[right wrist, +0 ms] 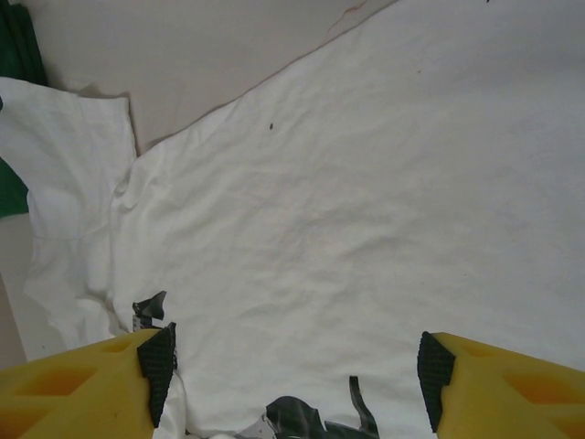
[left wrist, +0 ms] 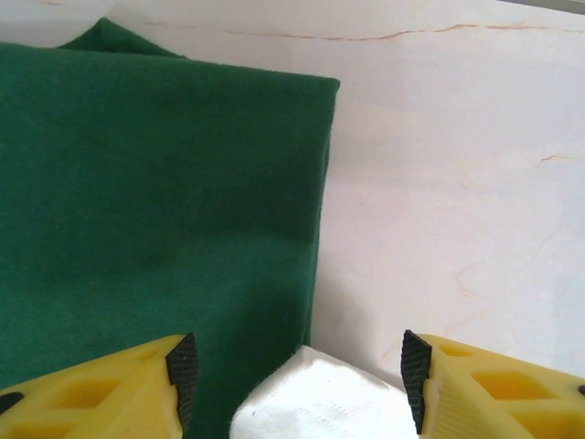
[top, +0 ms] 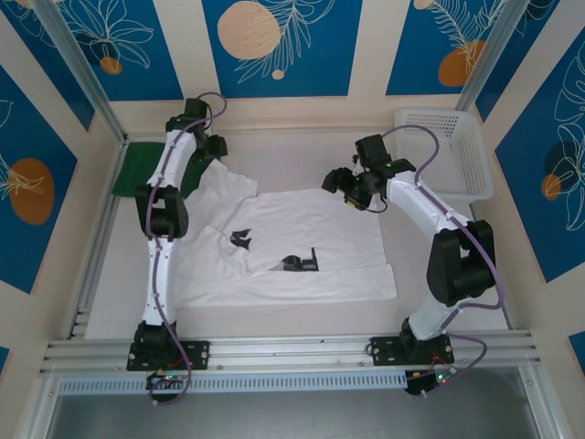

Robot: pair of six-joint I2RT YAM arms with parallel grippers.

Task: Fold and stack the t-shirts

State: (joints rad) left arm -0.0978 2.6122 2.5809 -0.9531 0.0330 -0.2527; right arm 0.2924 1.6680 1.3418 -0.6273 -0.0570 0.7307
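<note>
The white t-shirt (top: pixel 311 229) with small black marks lies spread flat mid-table, one sleeve reaching toward the far left. The dark green t-shirt (top: pixel 135 169) lies folded at the far left edge. My left gripper (top: pixel 214 146) hovers over that sleeve beside the green t-shirt (left wrist: pixel 155 201), jaws open. A white cloth corner (left wrist: pixel 320 407) sits between the jaws without touching the pads. My right gripper (top: pixel 335 181) hangs above the white t-shirt's far edge. In the right wrist view its open gripper (right wrist: pixel 292 366) is above the white t-shirt (right wrist: pixel 366 183), holding nothing.
A white plastic mesh basket (top: pixel 475 160) stands at the far right corner. Metal frame posts and a rail border the table. Bare tabletop (left wrist: pixel 457 165) runs along the far side behind the shirts.
</note>
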